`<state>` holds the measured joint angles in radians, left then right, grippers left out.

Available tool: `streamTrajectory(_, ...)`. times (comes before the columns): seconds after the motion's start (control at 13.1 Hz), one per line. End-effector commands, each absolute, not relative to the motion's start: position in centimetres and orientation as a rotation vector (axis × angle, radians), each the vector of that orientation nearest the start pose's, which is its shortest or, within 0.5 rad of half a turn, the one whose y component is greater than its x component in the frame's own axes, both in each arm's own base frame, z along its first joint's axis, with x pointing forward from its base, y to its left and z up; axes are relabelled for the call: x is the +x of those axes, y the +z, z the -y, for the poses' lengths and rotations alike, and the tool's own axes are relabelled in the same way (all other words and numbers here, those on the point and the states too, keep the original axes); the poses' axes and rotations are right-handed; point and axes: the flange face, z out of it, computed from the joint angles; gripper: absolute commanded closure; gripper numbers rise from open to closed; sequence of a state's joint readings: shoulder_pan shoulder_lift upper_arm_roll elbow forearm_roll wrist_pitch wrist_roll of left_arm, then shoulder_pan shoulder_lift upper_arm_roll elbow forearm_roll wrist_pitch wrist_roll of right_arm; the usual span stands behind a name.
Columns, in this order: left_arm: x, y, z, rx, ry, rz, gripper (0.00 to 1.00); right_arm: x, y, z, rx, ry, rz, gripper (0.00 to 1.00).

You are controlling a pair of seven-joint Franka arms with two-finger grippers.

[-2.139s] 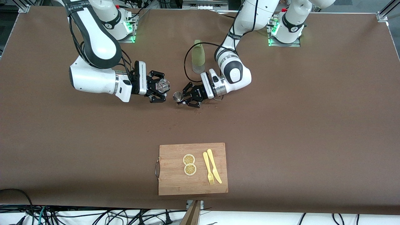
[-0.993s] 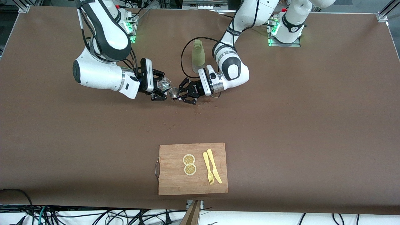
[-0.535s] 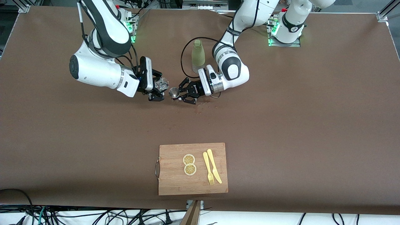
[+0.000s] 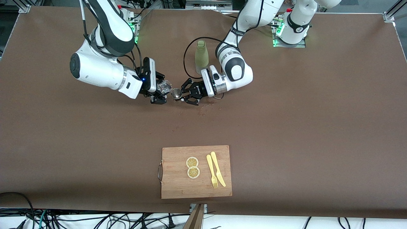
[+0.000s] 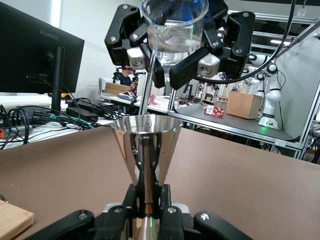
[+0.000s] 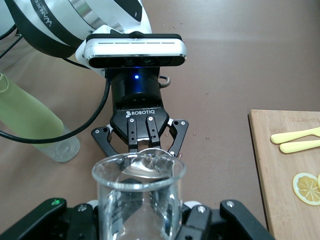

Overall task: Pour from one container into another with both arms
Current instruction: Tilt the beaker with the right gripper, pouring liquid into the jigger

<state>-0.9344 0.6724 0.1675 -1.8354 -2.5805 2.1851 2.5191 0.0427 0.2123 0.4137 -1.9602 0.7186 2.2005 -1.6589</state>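
Front view: mid-table, the right gripper (image 4: 160,90) clamps a tilted glass beaker (image 4: 165,86) just above the steel jigger (image 4: 176,93) gripped by the left gripper (image 4: 188,93), beside a green bottle (image 4: 201,56)

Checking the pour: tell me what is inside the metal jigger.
Nothing can be made out in the metal jigger, though the glass beaker, tipped beside and above it, leaves its bowl uncovered. Left gripper holds the jigger; right gripper holds the beaker.
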Motion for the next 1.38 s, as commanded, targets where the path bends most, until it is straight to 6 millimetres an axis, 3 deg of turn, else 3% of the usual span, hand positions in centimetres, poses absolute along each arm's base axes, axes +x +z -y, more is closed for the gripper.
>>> streamTrajectory(0.0,45.34,19.41,47.83,1.617,1.31,0.794,1.0,53.29,40.01,-28.82,-1.723,-0.533,1.921,0.96)
streamTrajectory(1.3,45.33,19.91,48.23,1.63,1.313,0.763,1.0,53.2,40.04,-29.14,-1.724,-0.549,1.881,0.96)
